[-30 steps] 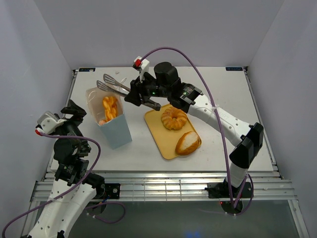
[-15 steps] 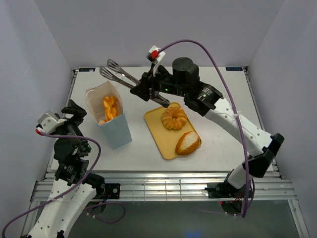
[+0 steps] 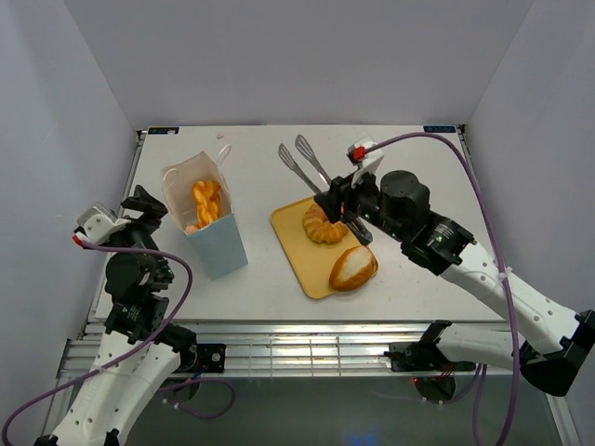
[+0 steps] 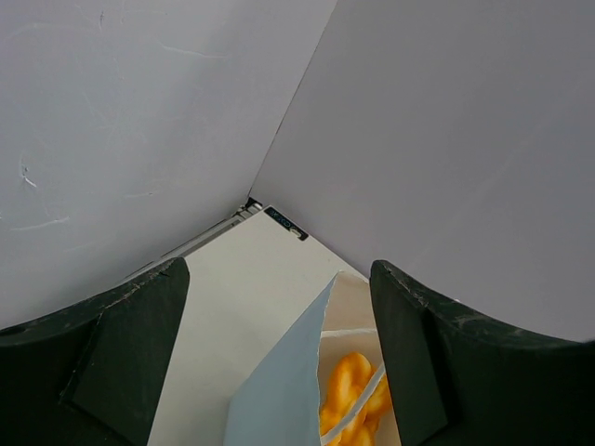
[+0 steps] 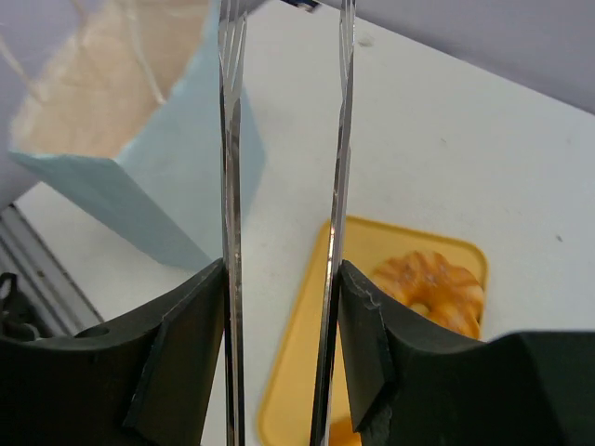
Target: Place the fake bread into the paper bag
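The pale-blue paper bag (image 3: 206, 223) stands open at the left with a braided twist (image 3: 205, 203) inside, also seen in the left wrist view (image 4: 358, 395). A ring doughnut (image 3: 325, 223) and an oval roll (image 3: 352, 267) lie on the yellow tray (image 3: 296, 249). My right gripper (image 3: 342, 206) is shut on metal tongs (image 3: 303, 160), held over the tray's far edge; the tong arms (image 5: 231, 186) stand apart and hold nothing. The doughnut (image 5: 435, 288) lies below the tongs. My left gripper (image 3: 141, 208) is open and empty, left of the bag.
White walls enclose the table on three sides. The table's near edge meets a metal rail (image 3: 307, 334). The bag's cord handle (image 3: 221, 153) sticks up at its far side.
My right arm has swung right from above the bag to the tray, carrying the empty tongs. The left arm has hardly moved.
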Tool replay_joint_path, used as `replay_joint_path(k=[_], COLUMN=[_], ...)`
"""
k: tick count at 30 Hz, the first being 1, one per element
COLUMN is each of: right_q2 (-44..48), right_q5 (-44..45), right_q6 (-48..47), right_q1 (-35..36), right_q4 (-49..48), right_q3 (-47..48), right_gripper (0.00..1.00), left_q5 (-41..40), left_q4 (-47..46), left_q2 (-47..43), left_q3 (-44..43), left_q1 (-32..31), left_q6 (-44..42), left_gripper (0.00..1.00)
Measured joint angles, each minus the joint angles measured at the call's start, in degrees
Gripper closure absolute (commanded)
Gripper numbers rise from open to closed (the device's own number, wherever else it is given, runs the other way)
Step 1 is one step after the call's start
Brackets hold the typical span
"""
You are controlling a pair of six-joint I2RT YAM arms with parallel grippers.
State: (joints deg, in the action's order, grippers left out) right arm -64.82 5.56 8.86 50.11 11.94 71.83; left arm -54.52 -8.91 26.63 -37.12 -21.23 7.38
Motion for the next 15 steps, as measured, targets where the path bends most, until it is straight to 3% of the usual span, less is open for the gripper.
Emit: replay_joint_path(k=[7,15], right_q2=[12.02,17.94], right_q5=[9.33,7.23], right_q6=[2.69,6.86], right_q1=[-7.63,-22.47], right_q4=[1.66,0.96], right_q3=[-19.43,-33.55], right_gripper=[0.44,0.43], left_q5=[0.9,2.1], left_q4=[1.05,2.45], left_q2=[0.76,1.16], left_q3=[-0.39,-1.09], left_q1=[-0.42,-1.14], left_q6=[0.11,0.61], left_gripper=[0.11,0.11])
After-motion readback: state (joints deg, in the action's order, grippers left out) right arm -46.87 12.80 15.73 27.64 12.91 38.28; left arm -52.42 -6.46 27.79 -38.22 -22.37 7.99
